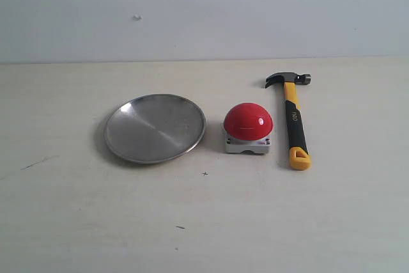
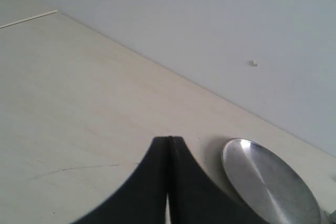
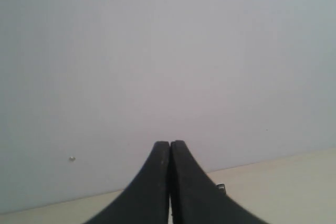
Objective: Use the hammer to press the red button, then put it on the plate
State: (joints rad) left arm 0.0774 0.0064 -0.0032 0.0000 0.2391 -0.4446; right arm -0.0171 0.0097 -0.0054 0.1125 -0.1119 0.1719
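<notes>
on the tabletop [image 1: 204, 222], exterior view: the plate [image 1: 155, 128], the red button [image 1: 248, 121] and the hammer [image 1: 294, 119] lie in one row, nearer the far edge than the near edge.
plate: closest of the three to the left edge, flat and shiny, a small gap away from the button.
red button: middle of the row, glossy dome up on its grey base, between plate and hammer, touching neither.
hammer: just beside the button on the side toward the right edge, lying flat and free, dark head toward the far edge, yellow looped tip toward the near edge.
wall [image 1: 204, 11]: plain and pale, rising behind the far edge.
left wrist view, left fingers [image 2: 155, 182]: clenched, the two black tips pressed together and gripping nothing, over the tabletop [image 2: 79, 103].
left wrist view, plate [image 2: 268, 182]: on the tabletop just past the fingers and apart from them, with the wall [image 2: 210, 24] beyond.
right wrist view, right fingers [image 3: 157, 182]: clenched, tips pressed together and gripping nothing, facing the wall [image 3: 168, 51], with a strip of tabletop [image 3: 283, 182] showing past them.
</notes>
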